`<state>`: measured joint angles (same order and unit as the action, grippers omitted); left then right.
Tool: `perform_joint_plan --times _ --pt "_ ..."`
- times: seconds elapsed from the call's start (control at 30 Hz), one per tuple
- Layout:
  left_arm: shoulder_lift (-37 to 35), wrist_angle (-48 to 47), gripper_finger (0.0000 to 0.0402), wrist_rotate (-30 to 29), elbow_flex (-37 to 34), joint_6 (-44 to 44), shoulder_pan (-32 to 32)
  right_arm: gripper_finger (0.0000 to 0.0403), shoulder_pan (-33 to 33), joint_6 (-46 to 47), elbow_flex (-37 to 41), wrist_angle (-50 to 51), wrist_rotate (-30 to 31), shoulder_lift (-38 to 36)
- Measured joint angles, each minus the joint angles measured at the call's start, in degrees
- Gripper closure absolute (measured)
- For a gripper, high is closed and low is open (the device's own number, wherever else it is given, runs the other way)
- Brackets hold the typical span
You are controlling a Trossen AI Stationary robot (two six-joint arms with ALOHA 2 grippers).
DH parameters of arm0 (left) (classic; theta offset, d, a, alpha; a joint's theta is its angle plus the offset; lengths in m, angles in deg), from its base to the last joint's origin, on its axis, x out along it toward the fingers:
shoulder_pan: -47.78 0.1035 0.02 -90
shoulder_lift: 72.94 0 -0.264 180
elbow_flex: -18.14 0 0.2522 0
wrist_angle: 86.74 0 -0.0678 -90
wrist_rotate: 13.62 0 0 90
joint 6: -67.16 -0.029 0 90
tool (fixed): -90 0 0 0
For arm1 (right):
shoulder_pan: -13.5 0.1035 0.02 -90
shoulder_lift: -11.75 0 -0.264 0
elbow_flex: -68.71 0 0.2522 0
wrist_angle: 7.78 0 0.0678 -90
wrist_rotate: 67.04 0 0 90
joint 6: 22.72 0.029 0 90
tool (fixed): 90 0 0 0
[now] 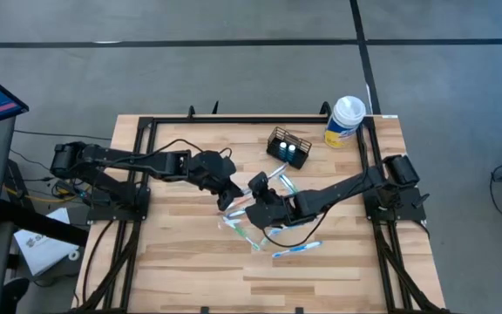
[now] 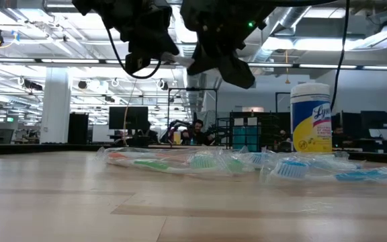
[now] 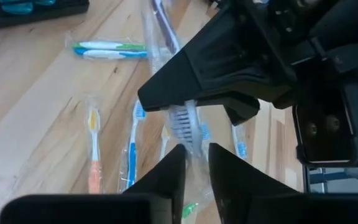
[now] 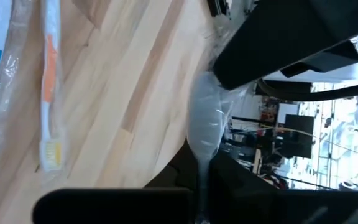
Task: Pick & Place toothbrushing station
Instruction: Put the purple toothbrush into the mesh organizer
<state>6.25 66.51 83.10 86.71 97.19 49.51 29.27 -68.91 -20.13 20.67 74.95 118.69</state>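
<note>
Below the two grippers, which meet mid-table, the wood is strewn with wrapped toothbrushes [image 1: 296, 250]. Beyond them to the right stand the mesh caddy [image 1: 288, 146] and wipes canister [image 1: 345, 121].

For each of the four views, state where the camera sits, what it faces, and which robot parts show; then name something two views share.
High: overhead, facing down on table, both arms, caddy.
Low: table height, facing the room; both grippers overhead, canister.
Left wrist: faces left gripper and right gripper on a wrapped toothbrush.
Right wrist: faces its own fingers and that toothbrush.
Shared: both wrist views show that toothbrush.
</note>
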Motion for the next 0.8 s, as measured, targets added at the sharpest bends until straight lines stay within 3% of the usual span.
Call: perform_joint_plan --times 0.27,0.47,0.6,0.8 --pt "-5.13 0.49 0.0297 -0.12 -0.04 -6.16 0.26 0.0401 -1.04 5.68 -0.63 4.07 -3.4 -1.51" --pt "-11.83 0.8 0.0282 -6.11 -2.18 -7.33 -0.99 0.0402 -4.28 14.71 0.16 7.08 -8.64 -7.8" --pt "-14.58 2.3 0.0279 -9.55 -4.65 -7.32 -2.53 0.0402 -6.56 16.24 5.09 0.7 -11.96 -14.09" --pt "-15.68 7.52 0.0281 -9.99 -7.57 -7.61 -3.32 0.0402 -9.6 18.27 15.41 -11.41 -17.87 -25.29"
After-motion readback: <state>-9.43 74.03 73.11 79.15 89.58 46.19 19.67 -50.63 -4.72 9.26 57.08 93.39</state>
